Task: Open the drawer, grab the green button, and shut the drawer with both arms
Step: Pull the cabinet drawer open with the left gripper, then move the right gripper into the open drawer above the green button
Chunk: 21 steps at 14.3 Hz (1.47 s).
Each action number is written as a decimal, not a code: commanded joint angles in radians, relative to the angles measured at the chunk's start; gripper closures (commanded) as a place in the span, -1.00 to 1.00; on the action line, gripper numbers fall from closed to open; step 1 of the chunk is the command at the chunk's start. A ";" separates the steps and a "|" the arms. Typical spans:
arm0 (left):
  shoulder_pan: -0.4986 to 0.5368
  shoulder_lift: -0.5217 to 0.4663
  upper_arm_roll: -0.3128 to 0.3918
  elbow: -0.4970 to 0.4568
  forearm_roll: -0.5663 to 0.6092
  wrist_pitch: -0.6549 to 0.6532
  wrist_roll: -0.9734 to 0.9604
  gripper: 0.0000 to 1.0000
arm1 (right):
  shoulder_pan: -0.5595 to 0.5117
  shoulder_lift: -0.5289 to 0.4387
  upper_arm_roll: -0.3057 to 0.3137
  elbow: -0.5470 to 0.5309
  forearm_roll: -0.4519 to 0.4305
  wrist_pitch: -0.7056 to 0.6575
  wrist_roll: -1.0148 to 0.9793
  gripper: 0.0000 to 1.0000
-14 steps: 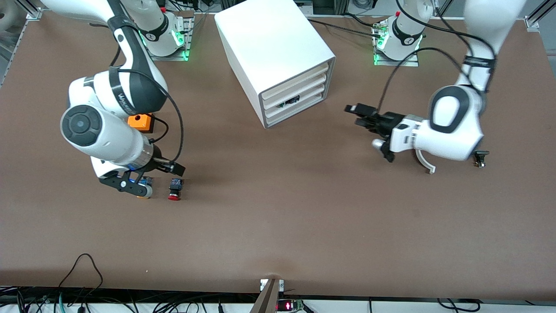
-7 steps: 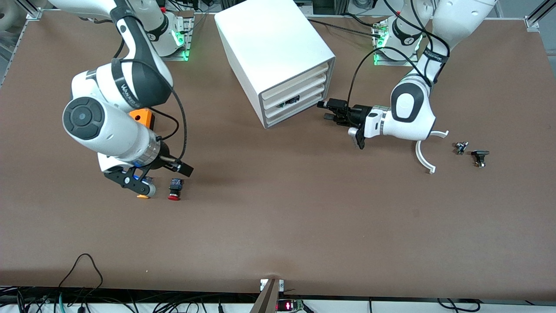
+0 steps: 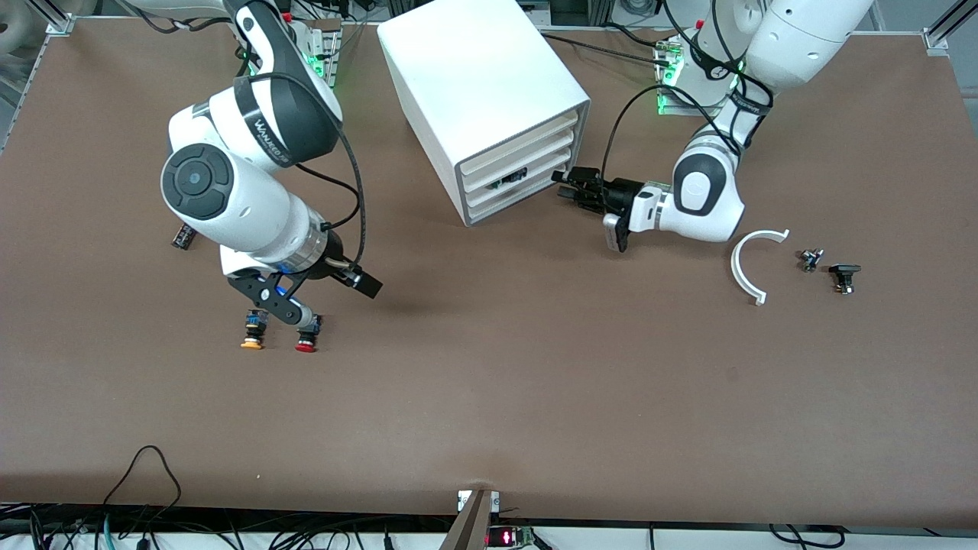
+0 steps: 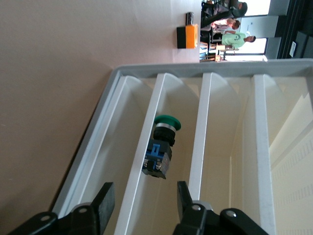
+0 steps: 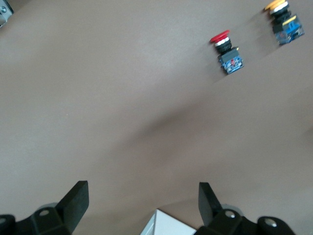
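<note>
Change since earlier: both arms are moving in toward the cabinet [image 3: 489, 99]; the left end effector [image 3: 567, 186] is now arriving right at the drawer fronts, and the right end effector [image 3: 332, 294] is travelling from the two loose buttons toward the middle of the desk [image 3: 489, 397].
Front view, left arm: its end effector is sitting at the corner of the stack of drawers, at the end toward the left arm.
Front view, right arm: its end effector is hanging over the desk just above the red-capped button [image 3: 306, 341] and the orange-capped button [image 3: 250, 338], with its fingers spread and holding nothing.
Front view, drawer: the drawer [image 3: 519, 177] is looking still pushed in, with something dark showing in the slot above it.
Left wrist view, end effector: the fingers [image 4: 103, 201] are standing apart, empty, aimed at the drawer edges.
Left wrist view, button: the button [image 4: 160, 146] is lying on its side in the drawer, green cap at one end, black-and-blue body at the other.
Right wrist view: the open end effector [image 5: 142, 200] is looking down at bare desk, with the red and orange buttons far off.
Handling, drawer: probably light thin plastic; I am judging the front lip as the place to pinch, pulling straight out.
Handling, button: small, hard and light; the round cap is likely slippery, so the squarer body is the better hold.
</note>
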 commanded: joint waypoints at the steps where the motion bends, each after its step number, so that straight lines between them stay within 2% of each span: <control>1: 0.005 0.035 -0.014 -0.010 -0.039 0.004 0.081 -0.16 | 0.020 0.031 0.001 0.057 0.011 -0.008 0.098 -0.98; 8: -0.006 0.070 -0.036 -0.033 -0.040 0.007 0.101 -0.08 | 0.082 0.048 -0.002 0.093 0.008 -0.009 0.238 -0.98; 10: -0.012 0.074 -0.036 -0.033 -0.040 0.007 0.101 0.20 | 0.095 0.077 0.001 0.134 0.013 -0.006 0.305 -0.98; 13: -0.014 0.074 -0.036 -0.030 -0.040 0.007 0.099 0.95 | 0.109 0.113 0.003 0.192 0.016 -0.005 0.362 -0.98; 15: -0.012 0.074 -0.034 -0.030 -0.039 0.007 0.099 1.00 | 0.111 0.114 0.003 0.195 0.018 0.008 0.371 -0.98; 18: 0.006 0.068 -0.031 -0.015 -0.027 0.001 0.095 1.00 | 0.114 0.122 0.003 0.195 0.082 0.078 0.407 -0.98; 21: 0.015 0.075 -0.007 0.046 0.007 0.009 0.095 1.00 | 0.135 0.125 0.003 0.195 0.087 0.144 0.436 -0.98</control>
